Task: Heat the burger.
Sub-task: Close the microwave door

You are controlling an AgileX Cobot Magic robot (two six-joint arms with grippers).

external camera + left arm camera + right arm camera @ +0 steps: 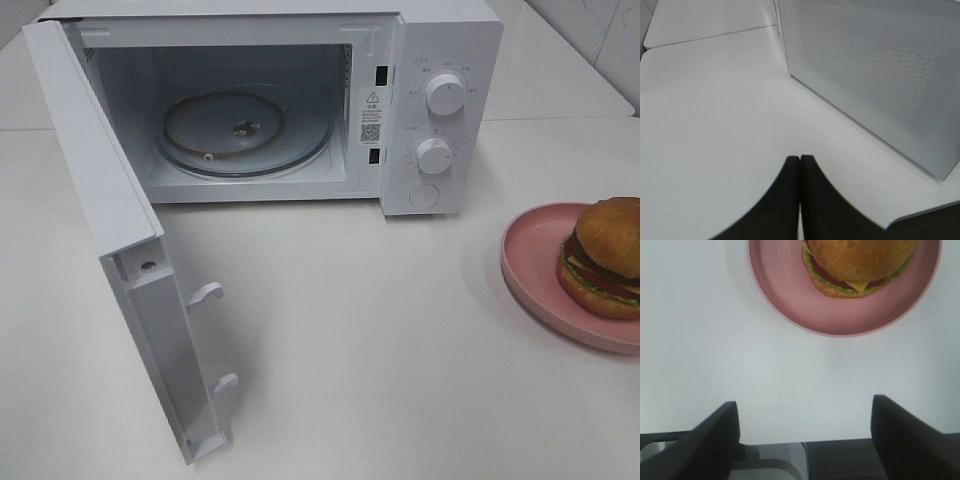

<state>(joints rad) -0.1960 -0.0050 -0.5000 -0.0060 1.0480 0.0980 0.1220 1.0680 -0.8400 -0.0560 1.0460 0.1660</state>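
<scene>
Risk, we judge, is the burger (858, 265) sliding off its pink plate (790, 295) beside the open microwave (300, 100) if the wide-open right gripper (805, 432) closes off-centre; left gripper (800, 197) is closed, empty.

The boxy microwave oven (430, 100) is white all over, with white round knobs (444, 93) and a small white label printed in black with a square code (370, 115). Its round clear glass turntable (245, 130) looks greyish against the pale grey cavity. The swung-open white door (880, 70) carries a fine grey dotted mesh pattern. The flat tabletop (350, 330) is plain white. The round plate (535, 270) is pink, and the round burger (605, 258) shows a golden-brown bun, green lettuce, red tomato, yellow cheese and what seems a dark patty. Both gripper fingers (715, 437) are black.
</scene>
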